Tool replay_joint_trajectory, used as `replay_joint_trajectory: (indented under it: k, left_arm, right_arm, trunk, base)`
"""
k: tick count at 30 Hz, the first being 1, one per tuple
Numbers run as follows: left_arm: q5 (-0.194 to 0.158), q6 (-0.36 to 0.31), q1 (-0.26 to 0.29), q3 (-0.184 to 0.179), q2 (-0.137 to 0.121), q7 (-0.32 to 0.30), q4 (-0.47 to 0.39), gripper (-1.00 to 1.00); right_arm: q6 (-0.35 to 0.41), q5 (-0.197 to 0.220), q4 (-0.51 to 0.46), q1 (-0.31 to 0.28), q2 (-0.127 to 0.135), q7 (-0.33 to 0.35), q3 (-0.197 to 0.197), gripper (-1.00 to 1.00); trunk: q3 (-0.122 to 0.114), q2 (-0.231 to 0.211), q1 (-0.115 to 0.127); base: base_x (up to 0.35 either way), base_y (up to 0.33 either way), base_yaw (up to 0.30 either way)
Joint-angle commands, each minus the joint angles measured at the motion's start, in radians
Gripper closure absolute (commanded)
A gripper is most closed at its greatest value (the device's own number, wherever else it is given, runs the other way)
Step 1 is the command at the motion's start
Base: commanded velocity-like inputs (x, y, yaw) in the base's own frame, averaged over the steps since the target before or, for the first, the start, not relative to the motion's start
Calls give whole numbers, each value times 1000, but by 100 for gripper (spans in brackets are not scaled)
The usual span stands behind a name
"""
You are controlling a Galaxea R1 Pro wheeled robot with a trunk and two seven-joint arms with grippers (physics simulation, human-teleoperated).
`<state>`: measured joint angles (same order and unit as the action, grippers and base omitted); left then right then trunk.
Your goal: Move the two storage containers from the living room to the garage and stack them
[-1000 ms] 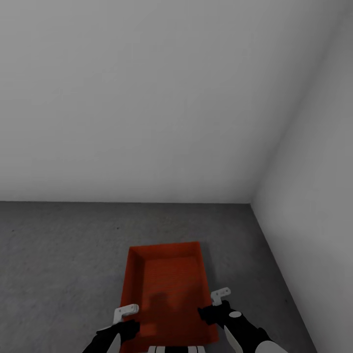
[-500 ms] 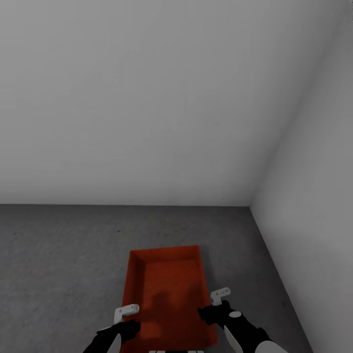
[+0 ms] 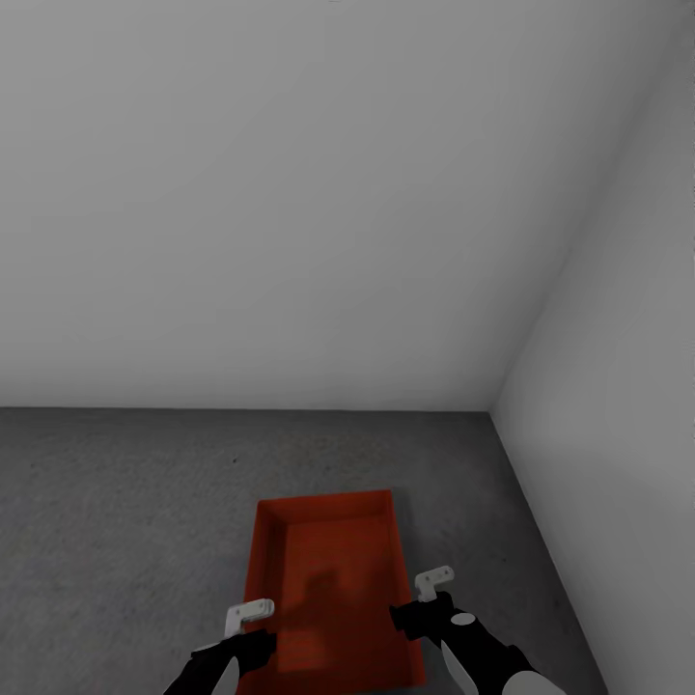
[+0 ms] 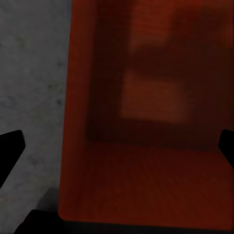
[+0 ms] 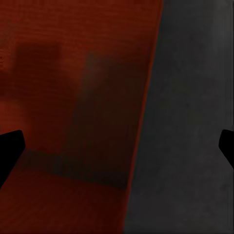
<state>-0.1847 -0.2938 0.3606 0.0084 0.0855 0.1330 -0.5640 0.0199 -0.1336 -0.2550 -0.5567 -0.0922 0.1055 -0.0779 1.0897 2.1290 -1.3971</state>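
One storage container (image 3: 333, 589) sits on the dark grey floor (image 3: 116, 521) of the garage, near the corner where the two pale walls (image 3: 290, 193) meet, and directly ahead of you between your two arms. Whether a second bin lies nested inside it you cannot tell from these renders; the red interior looks single but dim.

Watch the thin walls. If you lower or swing either arm now, a fingertip could catch the rim and drag or tip the bin, since each gripper straddles a long edge. Driving the base forward could also shove the bin toward the wall ahead. Judging by how things lie, lifting the arms straight up before moving the base looks safest.

Your left gripper (image 3: 243, 632) hovers over the bin's left edge; in its wrist view the dark fingertips (image 4: 10, 146) stand at the far sides of the picture, spread wide, with the container's wall (image 4: 73, 146) and bare concrete between them, and they look clear of both. Your right gripper (image 3: 417, 610) is likewise wide open over the right edge, its fingertips (image 5: 9, 146) far apart, gripping nothing, the rim (image 5: 146, 122) running between them.
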Motion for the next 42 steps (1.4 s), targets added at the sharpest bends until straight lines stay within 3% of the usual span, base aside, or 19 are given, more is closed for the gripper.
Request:
replay_joint_trajectory:
  k: [1,21,33,37,42]
  left_arm:
    - [-10,-5,0,1,0,5,-2,-100]
    - [-10,-5,0,1,0,4,-2,-100]
    - [-8,4,0,6,-15,3,3,-100]
    - [-8,18,0,8,-44,3,68,-100]
    - [-10,116,0,9,-86,1,207,-100]
  right_arm:
    - [2,-11,-1,0,0,1,0,-100]
    - [2,-11,12,0,0,1,0,-100]
    - [1,-9,36,0,3,-8,1,-100]
    - [-15,-10,74,0,20,-12,2,-100]
    - [-63,-9,162,0,64,-13,3,-100]
  trunk:
    - [-3,-7,4]
    - [-65,-147,81]
    - [-103,-231,127]
    - [-115,-259,142]
    - [-131,-294,161]
  base:
    - [0,0,0]
    - [0,0,0]
    - [0,0,0]
    - [-17,0,0]
    - [-222,0,0]
